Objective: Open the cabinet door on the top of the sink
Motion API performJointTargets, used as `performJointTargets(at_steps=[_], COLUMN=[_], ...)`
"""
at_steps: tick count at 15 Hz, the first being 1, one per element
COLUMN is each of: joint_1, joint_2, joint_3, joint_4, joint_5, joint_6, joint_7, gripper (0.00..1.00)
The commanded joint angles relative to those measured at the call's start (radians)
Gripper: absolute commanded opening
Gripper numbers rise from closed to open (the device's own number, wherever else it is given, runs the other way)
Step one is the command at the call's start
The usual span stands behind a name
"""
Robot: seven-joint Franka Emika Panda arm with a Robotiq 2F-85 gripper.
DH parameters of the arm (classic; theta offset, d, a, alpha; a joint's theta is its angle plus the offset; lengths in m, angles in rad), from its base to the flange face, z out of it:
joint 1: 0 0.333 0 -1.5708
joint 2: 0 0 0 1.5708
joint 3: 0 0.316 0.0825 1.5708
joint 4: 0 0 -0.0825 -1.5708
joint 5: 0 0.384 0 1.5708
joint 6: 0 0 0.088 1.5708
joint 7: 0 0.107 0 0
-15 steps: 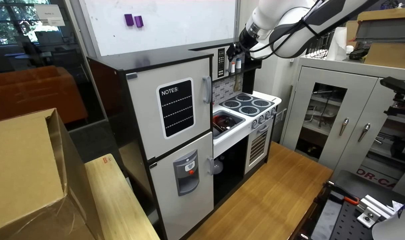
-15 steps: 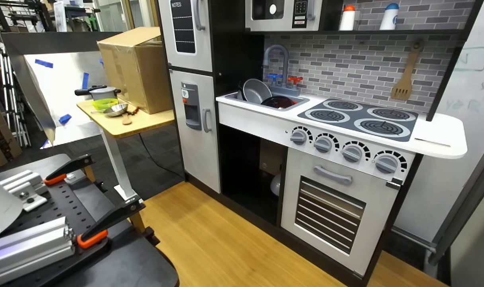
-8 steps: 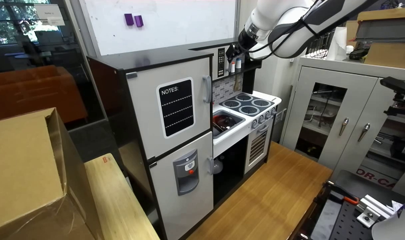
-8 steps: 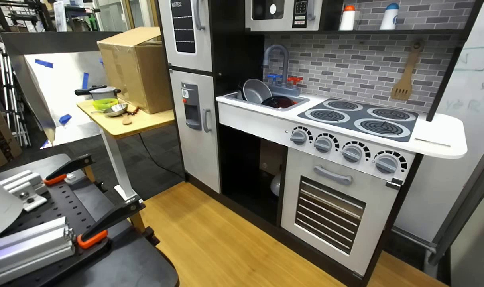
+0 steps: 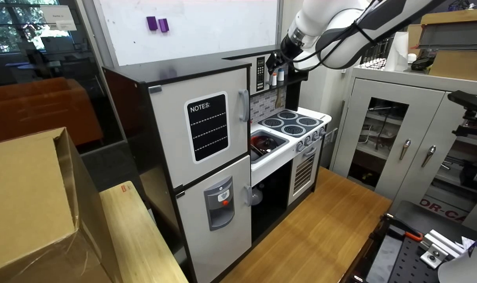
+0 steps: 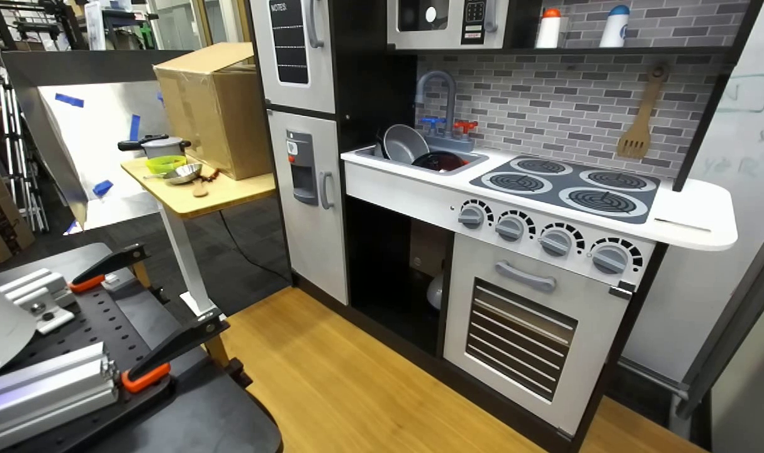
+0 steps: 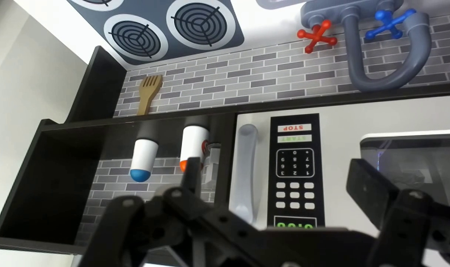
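The microwave-style cabinet door (image 7: 341, 118) above the sink (image 5: 278, 146) is shut. It is white with a black keypad strip and a dark window, and it also shows in an exterior view (image 6: 455, 22). Its grey handle (image 7: 244, 167) appears upside down in the wrist view and upright in an exterior view (image 6: 491, 16). My gripper (image 7: 275, 168) is open and empty. Its fingers appear either side of the handle, which lies nearer the left finger. I cannot tell how far they are from the door. In an exterior view, the gripper (image 5: 275, 61) is in front of the door's handle side.
An orange-capped bottle (image 7: 194, 146) and a blue-capped bottle (image 7: 144, 159) stand on the open shelf beside the door. A dark divider (image 7: 225, 159) separates shelf and door. The faucet (image 6: 445, 94) rises below the door. A tall fridge cabinet (image 5: 207, 125) stands beside it.
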Motion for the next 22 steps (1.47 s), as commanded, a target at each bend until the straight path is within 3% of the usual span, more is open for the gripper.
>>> performJointTargets(at_steps=[1,13,22], joint_1=[0.0,0.002,-0.001], joint_2=[0.0,0.002,-0.025], joint_3=[0.0,0.002,-0.035], joint_4=[0.0,0.004,-0.014], joint_5=[0.0,0.0,0.05], joint_6=[0.0,-0.001,0.11], joint_7=[0.0,-0.005,-0.142], gripper=[1.0,1.0,1.0])
